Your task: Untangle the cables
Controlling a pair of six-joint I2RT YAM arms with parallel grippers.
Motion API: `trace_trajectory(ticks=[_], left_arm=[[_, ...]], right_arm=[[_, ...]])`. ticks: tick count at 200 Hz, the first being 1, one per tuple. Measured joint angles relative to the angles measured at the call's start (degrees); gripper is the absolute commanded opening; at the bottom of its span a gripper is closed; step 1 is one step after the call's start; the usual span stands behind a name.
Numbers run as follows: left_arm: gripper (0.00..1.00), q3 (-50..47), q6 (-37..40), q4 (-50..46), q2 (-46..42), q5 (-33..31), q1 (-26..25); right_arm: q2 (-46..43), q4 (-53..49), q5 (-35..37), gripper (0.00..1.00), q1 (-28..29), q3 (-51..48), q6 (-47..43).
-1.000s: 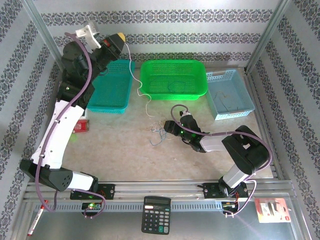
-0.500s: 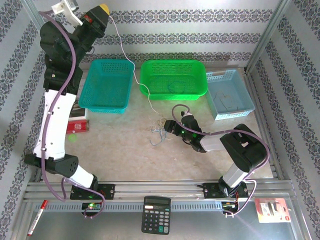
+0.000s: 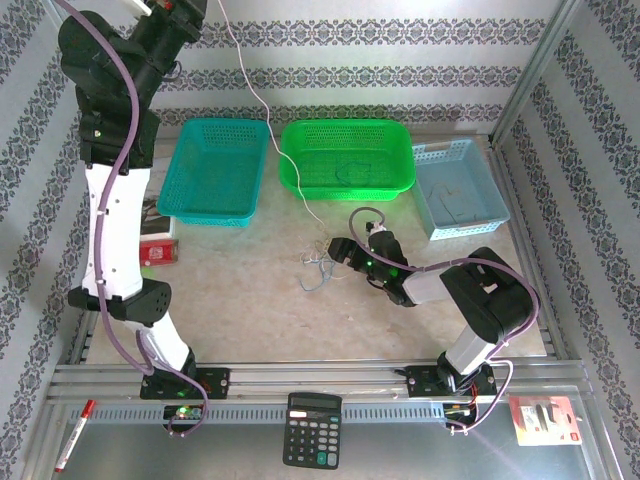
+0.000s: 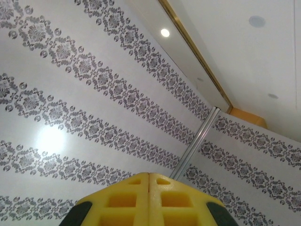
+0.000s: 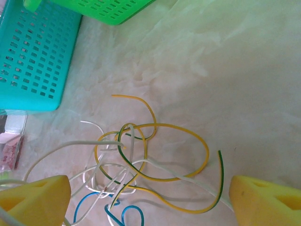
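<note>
The cables (image 3: 318, 268) lie in a small tangle of yellow, white, blue and green-striped wires at mid-table, seen close in the right wrist view as loose overlapping cable loops (image 5: 141, 160). One white cable (image 3: 262, 108) climbs from the tangle to my left gripper (image 3: 195, 8), raised high at the back left. Its yellow pads (image 4: 136, 188) are pressed together in the left wrist view, facing the wall. My right gripper (image 3: 340, 255) sits low just right of the tangle. It is open (image 5: 150, 200), its yellow pads (image 5: 265, 200) straddle the wires, and it grips nothing.
A teal basket (image 3: 215, 122), a green basket (image 3: 345, 124) and a light blue basket (image 3: 455, 148) line the back. A red packet (image 3: 158, 250) lies by the left arm. A calculator (image 3: 312, 428) and a marker (image 3: 70, 440) rest on the front rail.
My left arm has risen higher toward the back left, drawing the white cable up and straighter. My right gripper's jaws have spread wider beside the tangle.
</note>
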Motion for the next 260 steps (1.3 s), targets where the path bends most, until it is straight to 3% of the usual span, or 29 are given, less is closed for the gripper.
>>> trace_trajectory(ticks=[83,187,224,260], left_arm=[[0.0,1.9,1.9,-2.1,0.3,-2.7,1.0],[0.0,-6.4,1.6,-3.1,-1.1,3.8,1.0],[0.0,-7.8,1.3,-3.1,-1.6,5.4,1.0],[0.0,-8.0,-0.3,-2.9,-1.8,6.8,0.9]], right_arm=[[-1.5,-0.8,-1.6,0.86,-1.5,-0.7,2.1],[-22.1,-16.6,-3.3,0.84,-2.2,-0.2,-7.6],[-21.5,-19.7,-3.8,0.86,-0.3,4.4,-12.1],[-15.0,-20.6,-3.2,0.86,3.1,11.7,-16.5]])
